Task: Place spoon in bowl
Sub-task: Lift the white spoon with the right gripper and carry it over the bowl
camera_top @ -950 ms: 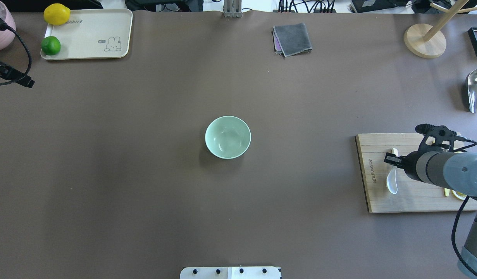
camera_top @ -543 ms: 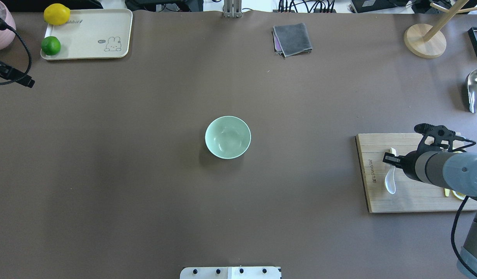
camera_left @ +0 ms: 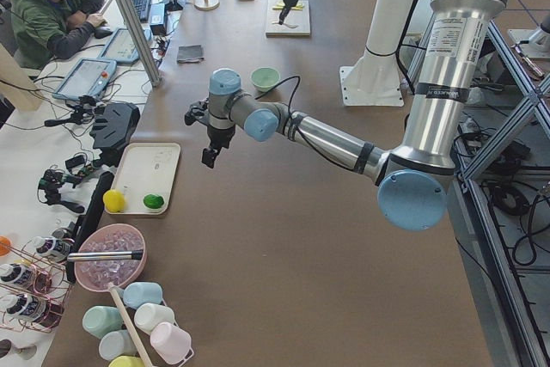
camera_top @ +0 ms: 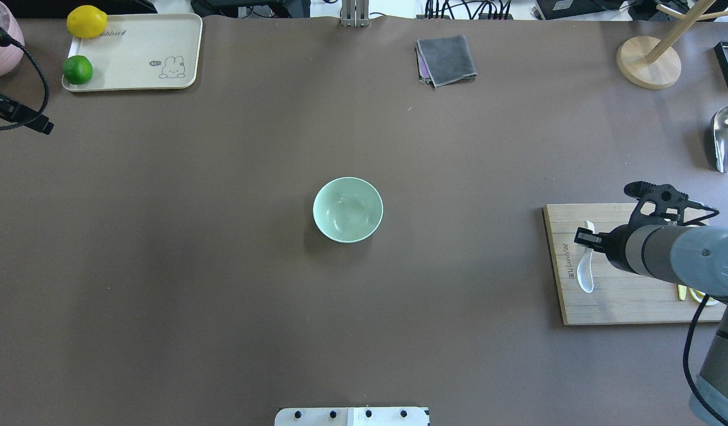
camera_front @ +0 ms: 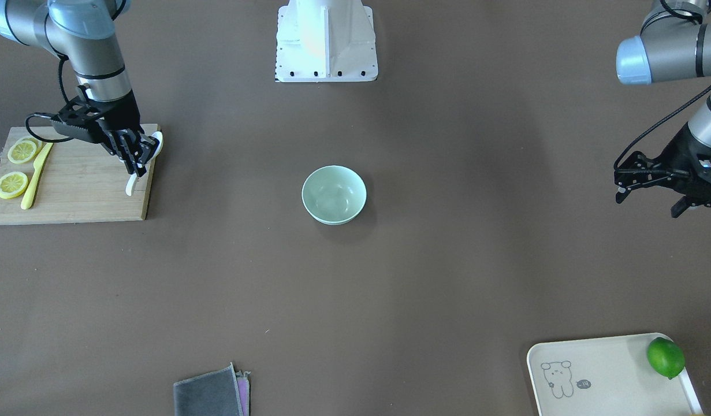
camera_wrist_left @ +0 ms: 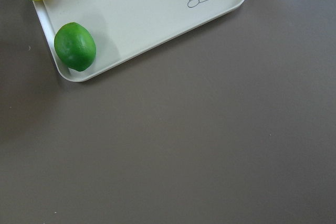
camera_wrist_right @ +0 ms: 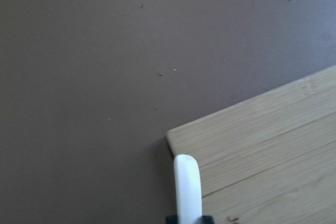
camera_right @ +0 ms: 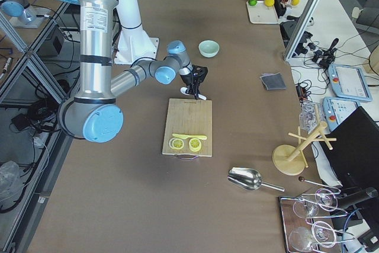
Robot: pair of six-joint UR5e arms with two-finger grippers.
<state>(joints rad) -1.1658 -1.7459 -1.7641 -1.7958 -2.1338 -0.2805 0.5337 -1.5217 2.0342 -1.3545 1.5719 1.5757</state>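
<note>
The white soup spoon [camera_top: 585, 271], its handle pinched in the closed right gripper [camera_top: 583, 238], sits at the wooden cutting board's [camera_top: 624, 305] bowl-side edge, well apart from the mint-green bowl [camera_top: 348, 209] across the brown table [camera_top: 458, 254].

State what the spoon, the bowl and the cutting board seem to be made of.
The spoon is glossy white and smooth, likely glazed ceramic or hard plastic. The bowl is pale green and smooth, with soft highlights inside; ceramic or melamine, cannot tell which. The board is matte light wood, probably bamboo, judging by its parallel strips and grain.
</note>
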